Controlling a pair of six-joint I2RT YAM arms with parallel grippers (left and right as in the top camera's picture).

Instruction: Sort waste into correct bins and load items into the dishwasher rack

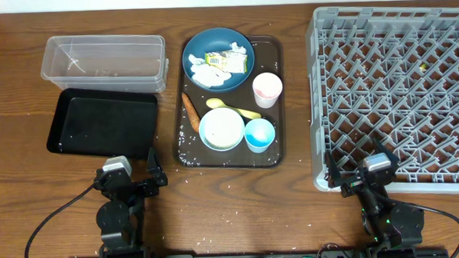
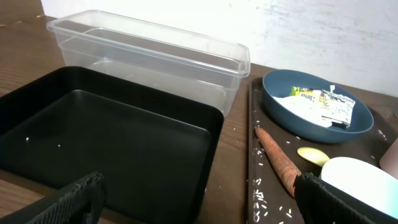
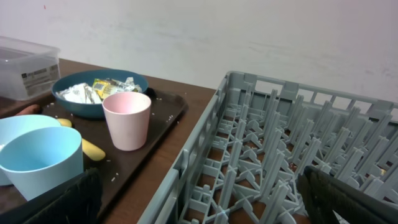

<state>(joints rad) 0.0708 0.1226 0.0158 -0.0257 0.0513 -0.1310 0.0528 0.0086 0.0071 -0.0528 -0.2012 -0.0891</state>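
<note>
Though small, carrot [image 1: 191,113] near-far, prob. tip-away

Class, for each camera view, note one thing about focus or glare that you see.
Overhead: sharp, even light, with pale sheen on the black tray. Left wrist: the left claw is dark and blurred at the bottom edge; the clear tub catches highlights. Right wrist: the right claw is blurred, the pink cup crisp.
</note>
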